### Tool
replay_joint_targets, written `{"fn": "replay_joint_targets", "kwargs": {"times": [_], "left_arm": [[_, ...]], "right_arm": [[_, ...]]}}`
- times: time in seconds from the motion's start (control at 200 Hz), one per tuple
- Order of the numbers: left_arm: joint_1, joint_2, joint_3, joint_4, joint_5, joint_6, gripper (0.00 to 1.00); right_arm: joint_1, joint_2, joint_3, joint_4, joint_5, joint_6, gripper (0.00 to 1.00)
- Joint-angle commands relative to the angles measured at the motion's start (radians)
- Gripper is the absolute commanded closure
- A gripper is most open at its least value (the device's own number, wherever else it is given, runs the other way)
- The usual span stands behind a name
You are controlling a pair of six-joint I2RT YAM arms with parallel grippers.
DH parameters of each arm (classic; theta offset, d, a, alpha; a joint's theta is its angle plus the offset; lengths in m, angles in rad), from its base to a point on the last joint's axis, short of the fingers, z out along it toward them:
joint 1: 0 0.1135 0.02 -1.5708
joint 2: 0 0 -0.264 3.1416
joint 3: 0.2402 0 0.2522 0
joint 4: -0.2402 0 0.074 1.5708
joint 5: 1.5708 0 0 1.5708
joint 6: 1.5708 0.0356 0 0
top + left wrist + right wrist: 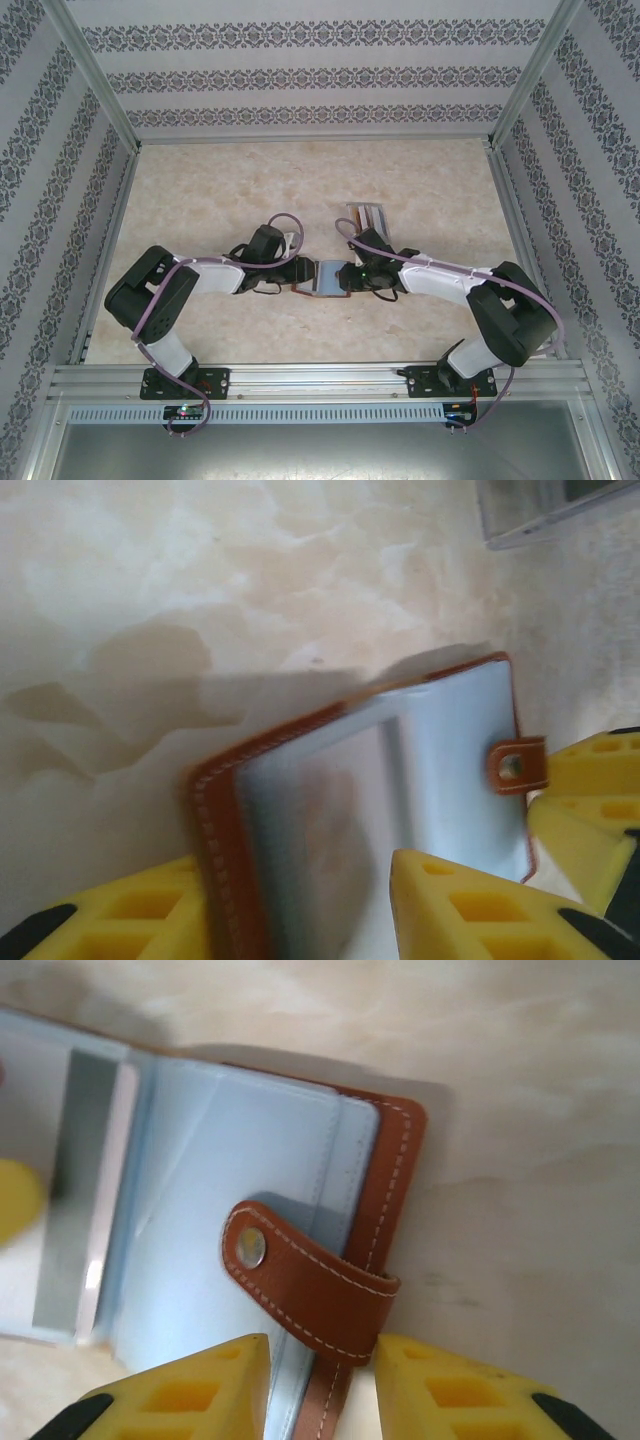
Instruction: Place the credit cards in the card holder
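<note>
The card holder (320, 276), a reddish-brown wallet, lies open on the table between my two grippers. In the left wrist view its stitched brown cover and pale plastic sleeves (330, 800) pass between my left gripper's (300, 865) yellow fingers, which stand apart. In the right wrist view the wallet's snap tab (310, 1290) folds over the brown edge, and my right gripper (320, 1345) straddles it with slim gaps. A thin pale leaf with a pinkish edge (100, 1190) stands among the sleeves; I cannot tell whether it is one of the credit cards.
A clear plastic tray of coloured cards lies just behind the right gripper, and its corner (540, 510) also shows in the left wrist view. Patterned walls and aluminium rails (300, 378) enclose the marbled table (220, 190).
</note>
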Motion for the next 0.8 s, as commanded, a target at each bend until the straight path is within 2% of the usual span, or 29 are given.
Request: {"fn": "replay_joint_targets", "kwargs": {"times": [0.0, 0.11, 0.29, 0.47, 0.674, 0.794], "left_arm": [[-0.033, -0.054, -0.023, 0.056, 0.032, -0.034, 0.56], [-0.038, -0.128, -0.024, 0.032, 0.001, -0.013, 0.56], [-0.057, -0.184, 0.015, -0.085, -0.074, 0.052, 0.56], [-0.070, -0.153, 0.031, -0.117, -0.110, 0.053, 0.58], [-0.087, -0.122, 0.030, -0.090, -0.106, 0.034, 0.68], [-0.094, -0.111, 0.053, -0.139, -0.140, 0.036, 0.77]], "right_arm": [[0.024, 0.042, 0.043, 0.068, -0.084, 0.031, 0.66], [0.028, 0.063, 0.037, 0.093, -0.069, 0.046, 0.66], [0.028, 0.055, 0.027, 0.079, -0.001, 0.051, 0.57], [0.050, 0.018, 0.064, -0.087, 0.237, 0.012, 0.51], [0.055, 0.079, 0.108, -0.164, 0.365, 0.019, 0.50], [0.064, 0.124, 0.142, -0.197, 0.453, 0.017, 0.50]]}}
